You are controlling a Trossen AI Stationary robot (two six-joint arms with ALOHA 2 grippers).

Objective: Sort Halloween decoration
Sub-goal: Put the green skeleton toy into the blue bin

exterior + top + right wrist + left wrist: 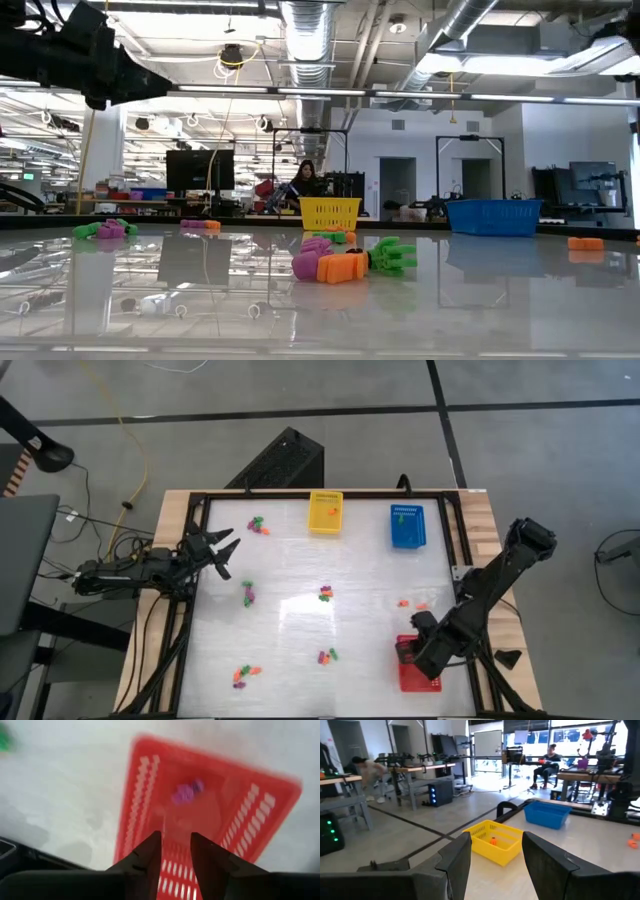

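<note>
Right gripper (175,851) (empty) over red basket (150,785)

Purple, orange, green trinkets (352,259) foreground, yellow basket (330,212), blue basket (494,216) behind

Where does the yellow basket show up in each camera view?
High view: yellow basket at the table's far edge, near the middle, left of the blue basket.
Low view: yellow basket at the far edge, centre, blue basket to its right.
Left wrist view: yellow basket just beyond the fingers, an orange trinket inside.
Right wrist view: not in it.
Shared landmark: the blue basket.
</note>
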